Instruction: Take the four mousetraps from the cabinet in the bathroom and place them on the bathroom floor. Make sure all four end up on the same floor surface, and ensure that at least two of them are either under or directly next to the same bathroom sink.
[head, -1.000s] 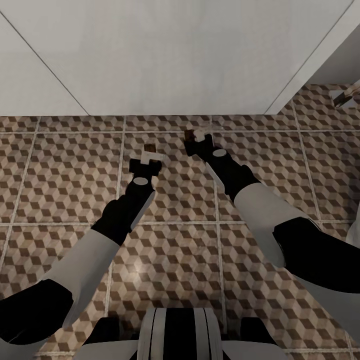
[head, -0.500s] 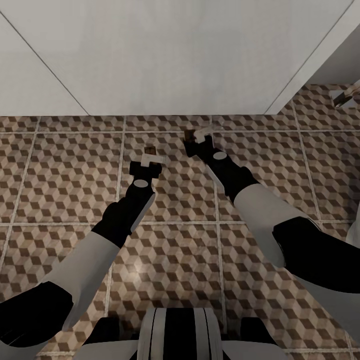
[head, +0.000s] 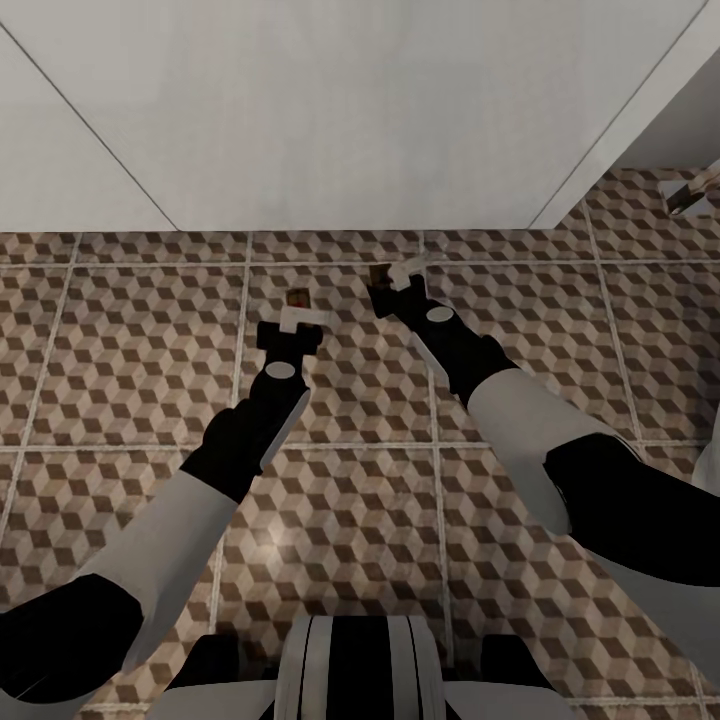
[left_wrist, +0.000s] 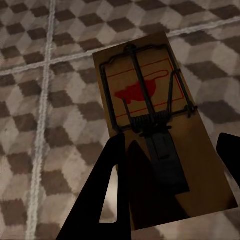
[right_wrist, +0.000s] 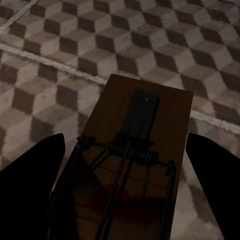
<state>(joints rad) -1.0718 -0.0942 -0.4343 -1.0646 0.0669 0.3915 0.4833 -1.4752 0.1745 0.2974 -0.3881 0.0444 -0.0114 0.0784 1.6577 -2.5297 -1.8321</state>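
Down by the bathroom floor (head: 120, 340), just short of the white wall (head: 350, 110), two mousetraps, one at each hand.

Left hand (head: 300, 312): its mousetrap (head: 298, 297) sits right at the fingertips, poking out beyond them toward the wall. In the left wrist view the trap (left_wrist: 155, 125) lies between the two dark fingers (left_wrist: 102, 190), red spot and wire bar up, spring end nearest the cam. Fingers either side of the board w/ floor showing in the gap on at least one side; the pad on the other side is mostly cut off by the edge, so can't tell if it touches, or whether the board is gripped or released.

Right hand (head: 395, 275): its mousetrap (head: 379, 272) is at the fingertips, slightly to the robot's left of the hand. Right wrist view: the trap (right_wrist: 135, 155) is centred between the fingers (right_wrist: 30, 175), which stand at both long edges w/ tile visible each side. Holding the trap. Board in shadow, on the tiles or just above them – can't tell which.

Both arms reach fwd and down from the shoulders, forearms converging a bit, wrists pitched down at the floor. The traps are near each other, apart by abt one hand's spread, by the same floor tile. At far right, a small pale object (head: 692, 192) by the wall corner; too small to ID.
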